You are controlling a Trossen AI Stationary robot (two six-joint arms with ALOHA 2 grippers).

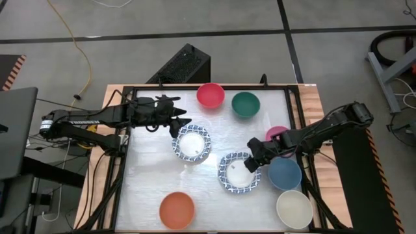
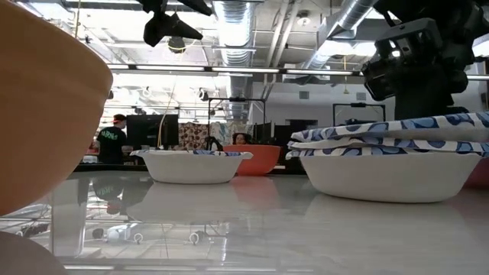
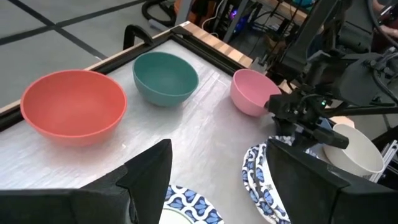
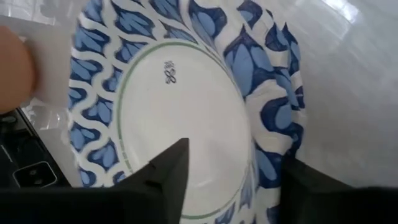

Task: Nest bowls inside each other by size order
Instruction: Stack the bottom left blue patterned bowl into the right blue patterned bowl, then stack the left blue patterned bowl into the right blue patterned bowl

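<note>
Two groups of patterned bowls stand mid-table: one bowl on the left (image 1: 192, 143) and a stack on the right (image 1: 238, 173). My right gripper (image 1: 255, 158) is at the stack's far rim, part open around the rim of the top bowl (image 4: 186, 99), which tilts in the low view (image 2: 397, 128). My left gripper (image 1: 179, 125) is open above the left bowl's far-left rim (image 3: 186, 208), well clear of it in the low view (image 2: 172, 27). Red (image 1: 210, 95), teal (image 1: 246, 104), pink (image 1: 275, 133), blue (image 1: 285, 174), cream (image 1: 294, 208) and orange (image 1: 177, 210) bowls stand singly. My right gripper has the top patterned bowl's rim (image 4: 270, 155) between its fingers, one finger (image 4: 171, 171) over the white inside and one outside. The fingers slant down from the table's right. The bowl tilts, its side at the gripper raised, the rest lying on the stack below.
The blue bowl and the pink bowl stand close beside my right arm. A raised black frame (image 1: 296, 130) runs round the table top. The orange bowl fills the low view's left (image 2: 46, 107). People stand in the room behind (image 2: 111, 141).
</note>
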